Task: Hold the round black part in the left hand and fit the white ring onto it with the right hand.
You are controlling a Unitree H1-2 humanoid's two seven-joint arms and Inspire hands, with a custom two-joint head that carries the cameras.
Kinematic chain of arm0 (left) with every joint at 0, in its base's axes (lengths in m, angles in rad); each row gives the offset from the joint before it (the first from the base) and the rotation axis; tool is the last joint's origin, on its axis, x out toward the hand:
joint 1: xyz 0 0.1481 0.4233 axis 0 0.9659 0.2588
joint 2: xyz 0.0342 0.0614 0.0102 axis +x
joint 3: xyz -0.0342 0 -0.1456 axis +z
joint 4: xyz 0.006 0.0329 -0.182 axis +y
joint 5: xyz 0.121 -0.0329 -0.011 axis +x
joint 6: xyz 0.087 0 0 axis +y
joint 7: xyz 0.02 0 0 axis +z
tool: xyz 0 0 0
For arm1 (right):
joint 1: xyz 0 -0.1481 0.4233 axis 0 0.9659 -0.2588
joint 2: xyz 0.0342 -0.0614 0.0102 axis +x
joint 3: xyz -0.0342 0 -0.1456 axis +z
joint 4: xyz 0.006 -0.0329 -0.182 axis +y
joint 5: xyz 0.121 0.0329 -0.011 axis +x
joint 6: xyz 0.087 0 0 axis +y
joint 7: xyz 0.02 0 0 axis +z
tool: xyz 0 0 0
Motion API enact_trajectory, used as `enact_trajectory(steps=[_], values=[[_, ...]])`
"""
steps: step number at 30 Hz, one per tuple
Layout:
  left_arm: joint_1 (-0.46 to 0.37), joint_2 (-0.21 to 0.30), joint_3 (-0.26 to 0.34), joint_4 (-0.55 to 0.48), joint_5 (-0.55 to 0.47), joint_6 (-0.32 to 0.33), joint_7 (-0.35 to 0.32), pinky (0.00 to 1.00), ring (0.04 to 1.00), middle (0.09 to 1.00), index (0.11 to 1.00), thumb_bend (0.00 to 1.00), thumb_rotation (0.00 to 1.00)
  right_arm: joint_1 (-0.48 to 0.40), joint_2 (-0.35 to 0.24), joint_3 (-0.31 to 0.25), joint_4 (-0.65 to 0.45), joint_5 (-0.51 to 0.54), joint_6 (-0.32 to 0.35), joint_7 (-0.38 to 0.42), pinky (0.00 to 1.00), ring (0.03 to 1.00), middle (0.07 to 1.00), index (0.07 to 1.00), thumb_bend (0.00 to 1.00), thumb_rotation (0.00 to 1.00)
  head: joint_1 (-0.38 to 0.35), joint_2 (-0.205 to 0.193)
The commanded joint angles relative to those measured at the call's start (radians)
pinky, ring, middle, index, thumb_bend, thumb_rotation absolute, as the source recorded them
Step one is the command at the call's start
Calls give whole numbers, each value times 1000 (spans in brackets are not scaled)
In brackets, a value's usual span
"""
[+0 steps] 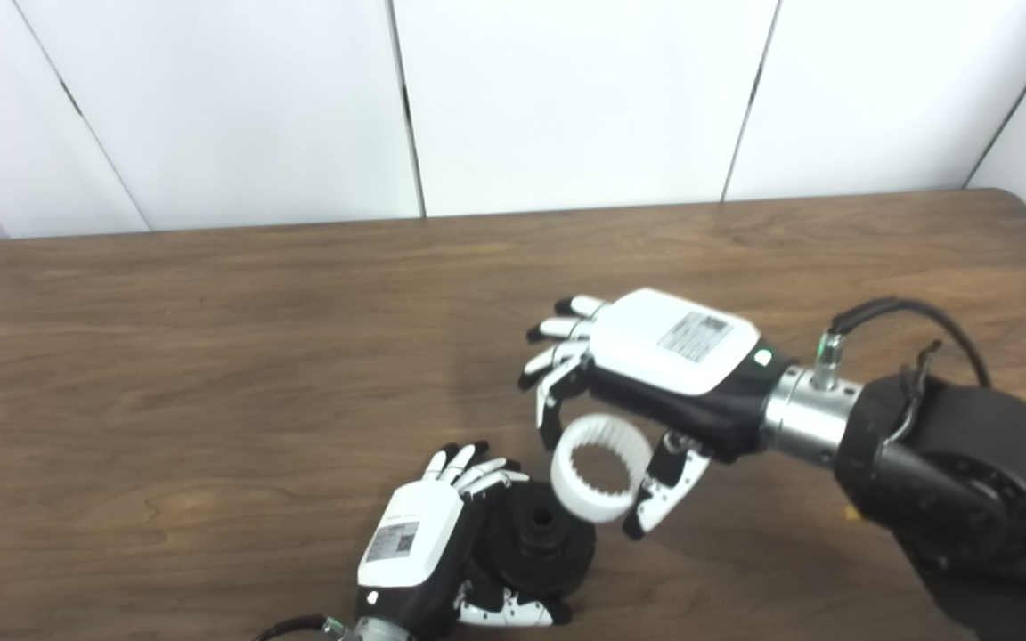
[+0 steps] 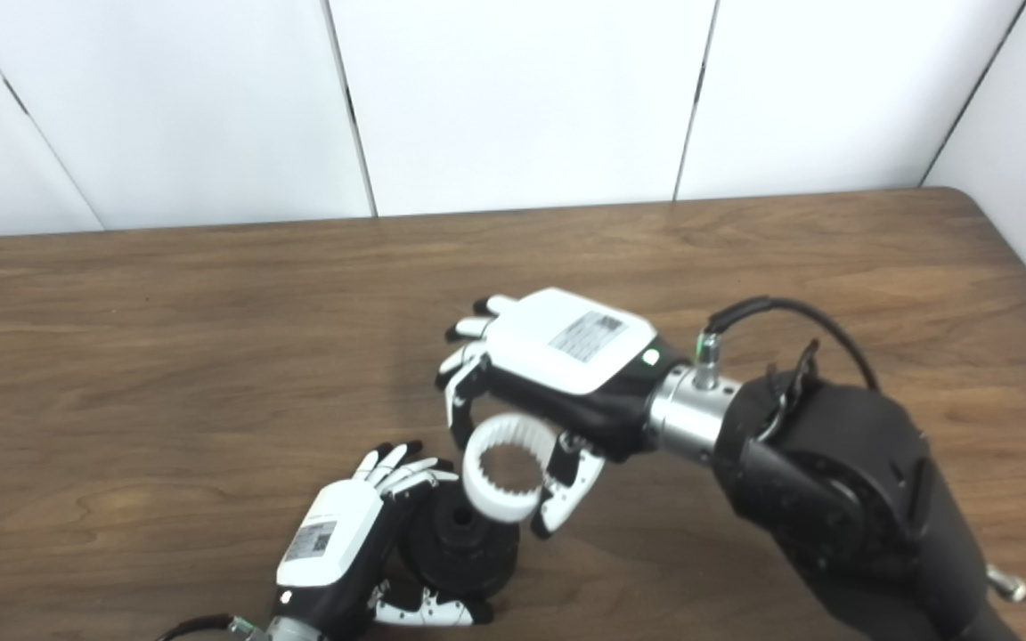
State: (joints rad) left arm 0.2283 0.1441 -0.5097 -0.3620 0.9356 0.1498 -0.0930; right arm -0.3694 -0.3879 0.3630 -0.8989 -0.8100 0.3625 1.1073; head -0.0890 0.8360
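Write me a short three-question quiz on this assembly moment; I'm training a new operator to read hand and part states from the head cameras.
1. True or false: the white ring is already seated on the round black part.
2. Which hand holds the ring? A) left hand B) right hand C) neither
3. Fill in: the ring's inner face is lined with ____.

Key
1. False. The ring is held up and to the right of the part's central hub, overlapping only its edge in both views.
2. B. It is pinched between fingers and thumb; the left hand grips the black part.
3. Teeth.
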Motion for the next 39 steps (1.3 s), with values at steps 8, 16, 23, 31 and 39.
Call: enact_trajectory(steps=[8,16,23,31,39], values=[[-5,-20,-18,-6,24,12,-46,1000,952,844,485,522,59,6,53,11,-12,-41,-33,29,1000,939,828,485,522,134,4,12],[0,-23,-19,0,23,6,-39,1000,951,842,484,522,60,80,73,38,52,-83,-136,-25,1000,939,838,486,521,129,10,1],[1,-29,-20,-6,23,14,-48,1000,955,845,484,521,60,115,88,36,116,-90,-205,-87,1000,954,842,486,520,128,11,-5],[-2,-35,-26,-8,28,16,-46,1000,951,844,485,521,59,129,104,41,163,-90,-244,-137,1000,963,843,486,520,127,16,-8],[-6,-40,-35,-7,36,22,-42,1000,955,834,485,521,60,133,123,55,180,-94,-258,-159,1000,972,841,486,521,128,24,-7]])
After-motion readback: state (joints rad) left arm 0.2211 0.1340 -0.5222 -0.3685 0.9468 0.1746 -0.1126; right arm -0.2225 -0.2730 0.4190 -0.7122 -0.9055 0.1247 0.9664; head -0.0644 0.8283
